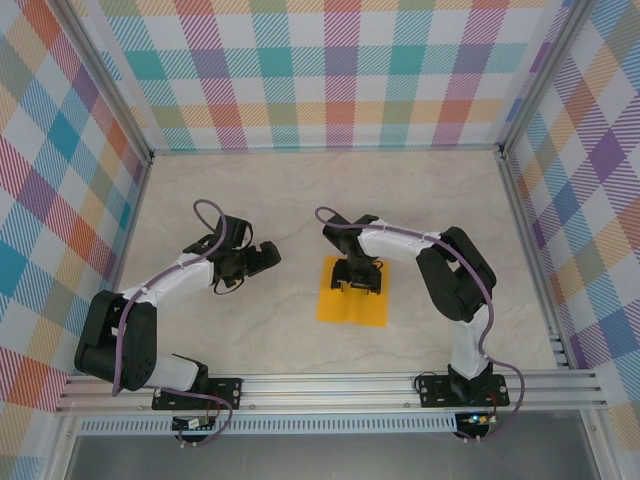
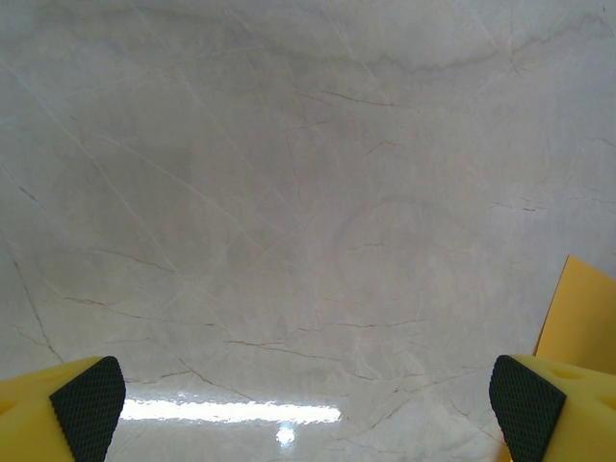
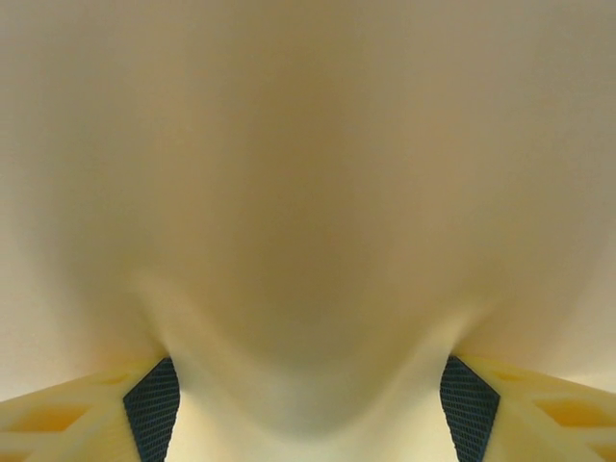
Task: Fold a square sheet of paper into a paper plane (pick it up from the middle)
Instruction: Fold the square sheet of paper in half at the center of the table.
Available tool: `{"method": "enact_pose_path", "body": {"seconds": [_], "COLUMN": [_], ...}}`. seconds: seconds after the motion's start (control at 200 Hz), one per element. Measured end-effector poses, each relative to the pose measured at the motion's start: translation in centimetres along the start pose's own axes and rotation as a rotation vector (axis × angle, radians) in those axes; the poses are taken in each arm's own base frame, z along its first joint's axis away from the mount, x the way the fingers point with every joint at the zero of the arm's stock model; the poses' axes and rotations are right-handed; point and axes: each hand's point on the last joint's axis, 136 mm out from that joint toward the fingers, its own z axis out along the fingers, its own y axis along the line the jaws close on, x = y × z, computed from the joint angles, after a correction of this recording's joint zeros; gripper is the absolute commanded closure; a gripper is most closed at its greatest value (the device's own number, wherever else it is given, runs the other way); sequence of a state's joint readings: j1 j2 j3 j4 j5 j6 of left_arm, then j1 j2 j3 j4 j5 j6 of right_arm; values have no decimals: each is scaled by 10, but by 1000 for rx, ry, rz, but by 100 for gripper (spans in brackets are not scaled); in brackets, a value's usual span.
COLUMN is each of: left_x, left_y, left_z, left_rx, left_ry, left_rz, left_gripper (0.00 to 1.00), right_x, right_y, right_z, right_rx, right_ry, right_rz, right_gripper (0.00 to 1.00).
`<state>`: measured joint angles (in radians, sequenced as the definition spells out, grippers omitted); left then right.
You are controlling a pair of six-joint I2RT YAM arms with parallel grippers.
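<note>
**A:** Where is the square sheet of paper (image 1: 352,310)?

**B:** Flat on the desk (image 1: 240,190), between the two arms. The right end effector (image 1: 358,284) is planted on its middle, toward the far edge.

**A:** Gripping it?

**B:** Not quite. In the right wrist view its pads (image 3: 152,419) stand apart, with a blurred hump of paper between them, not pinched.

**A:** How should the pinch go?

**B:** I'd press both pads evenly so the hump rises centred. Then clamp only that ridge and lift straight up, or the sheet may skid or crease crooked.

**A:** And the left end effector (image 1: 262,258)?

**B:** Spread wide and holding nothing, over bare desk to the left of the sheet.
</note>
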<state>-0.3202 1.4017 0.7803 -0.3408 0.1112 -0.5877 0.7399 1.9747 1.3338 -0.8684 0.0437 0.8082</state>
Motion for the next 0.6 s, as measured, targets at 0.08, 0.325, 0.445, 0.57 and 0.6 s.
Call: {"method": "enact_pose_path", "body": {"seconds": [0.08,0.325,0.445,0.57,0.6], "left_x": [0,5,8,12,13], "left_y": [0,-6,-11,-17,-19], "left_z": [0,0,0,2,3], "left_rx": [1,20,38,76,87], "left_ry": [0,17,30,41,42], "left_rz": [1,7,-1,-8,-11], "left_gripper": [1,9,10,15,16], "right_x": [0,-4,-5,-3,-2], "right_y": [0,16,35,57,62], "right_z": [-1,-7,-23,-51,-59], "right_rx": [-8,-127,-258,-441,-491], "right_ry": [-9,-55,-86,-123,-131], "right_rz": [1,11,-10,-55,-70], "right_gripper": [43,73,75,74,74]}}
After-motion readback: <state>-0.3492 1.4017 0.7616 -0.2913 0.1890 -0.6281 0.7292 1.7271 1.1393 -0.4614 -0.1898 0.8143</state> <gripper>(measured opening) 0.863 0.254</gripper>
